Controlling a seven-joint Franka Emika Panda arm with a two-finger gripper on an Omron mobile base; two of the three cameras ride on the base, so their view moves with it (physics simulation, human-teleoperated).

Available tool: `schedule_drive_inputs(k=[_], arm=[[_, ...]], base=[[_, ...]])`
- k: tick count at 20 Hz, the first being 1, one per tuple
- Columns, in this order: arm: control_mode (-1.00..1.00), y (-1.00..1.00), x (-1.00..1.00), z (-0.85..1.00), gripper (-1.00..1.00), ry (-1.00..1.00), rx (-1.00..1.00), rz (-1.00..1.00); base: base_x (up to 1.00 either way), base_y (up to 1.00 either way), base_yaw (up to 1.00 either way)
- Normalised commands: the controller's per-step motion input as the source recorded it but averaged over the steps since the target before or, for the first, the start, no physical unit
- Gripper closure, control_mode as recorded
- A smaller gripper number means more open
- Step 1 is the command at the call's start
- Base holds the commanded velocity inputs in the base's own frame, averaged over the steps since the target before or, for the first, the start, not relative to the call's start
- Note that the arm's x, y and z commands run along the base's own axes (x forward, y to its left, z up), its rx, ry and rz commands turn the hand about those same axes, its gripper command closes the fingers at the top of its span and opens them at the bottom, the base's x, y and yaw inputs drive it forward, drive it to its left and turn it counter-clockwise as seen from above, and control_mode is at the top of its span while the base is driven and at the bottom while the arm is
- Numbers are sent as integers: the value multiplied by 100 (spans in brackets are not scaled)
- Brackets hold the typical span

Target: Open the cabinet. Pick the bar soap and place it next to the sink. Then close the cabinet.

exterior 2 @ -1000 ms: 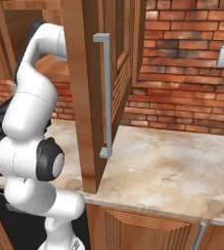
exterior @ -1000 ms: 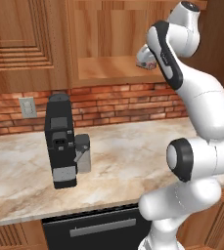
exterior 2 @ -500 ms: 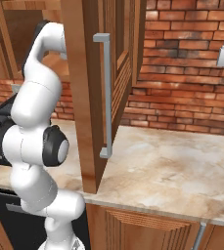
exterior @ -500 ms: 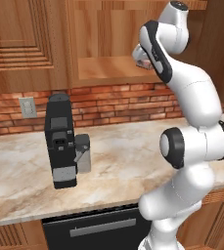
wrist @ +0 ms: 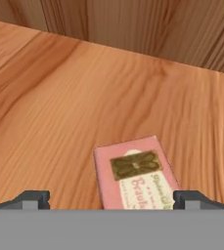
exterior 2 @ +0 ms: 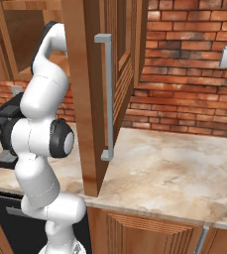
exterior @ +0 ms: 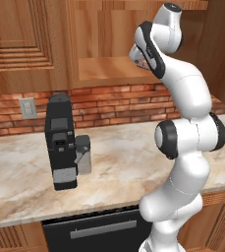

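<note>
The cabinet (exterior: 104,69) stands open, its door (exterior 2: 85,99) swung out edge-on with the long silver handle (exterior 2: 106,96) facing the right base view. My arm reaches up into it over the plain wooden shelf (wrist: 84,97). The bar soap (wrist: 135,178), a flat pink block with a gold emblem and lettering, lies flat on that shelf. My gripper (wrist: 112,200) is open, one dark fingertip (wrist: 35,199) on each side of the soap, and nothing is held. The sink is out of view.
A black coffee machine (exterior: 60,142) stands on the marble counter (exterior: 114,167) left of the arm, before a brick wall with an outlet (exterior: 28,107). A dark dishwasher front (exterior: 94,231) sits under the counter. The open door overhangs the counter (exterior 2: 174,168).
The arm has drawn more upright, its elbow shifting left and up, while the hand stays inside the cabinet. The jaws have stayed open.
</note>
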Motion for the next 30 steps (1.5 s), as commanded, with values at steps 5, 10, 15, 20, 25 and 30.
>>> schedule_drive_inputs(k=[5,10,15,20,25,30], arm=[[-100,0,3,0,-100,0,0,0],[-100,0,-3,3,-100,0,0,0],[-100,0,-8,1,-100,0,0,0],[-100,0,0,-1,-100,1,0,0],[-100,0,0,-11,-100,1,0,0],[-100,-3,0,-32,-100,0,-3,0]], base=[[0,0,0],[0,0,0],[0,0,0],[0,0,0],[0,0,0],[0,0,0]])
